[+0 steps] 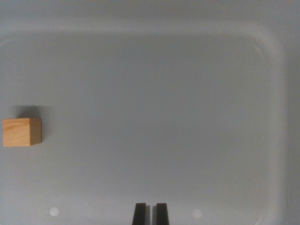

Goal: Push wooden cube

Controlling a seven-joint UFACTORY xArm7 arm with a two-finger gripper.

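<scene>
A small light-brown wooden cube (21, 132) rests on the floor of a grey tray (274, 51), close to the wrist view's left edge. My gripper (150, 212) shows at the bottom centre as two dark fingertips (139, 213) nearly touching, with only a thin slit between them and nothing held. The cube lies well to the left of the fingertips and much farther from the camera, apart from them.
The tray's raised rounded rim runs along the top and down the wrist view's right side. Two pale round spots (54, 212) mark the tray floor on either side of the fingertips.
</scene>
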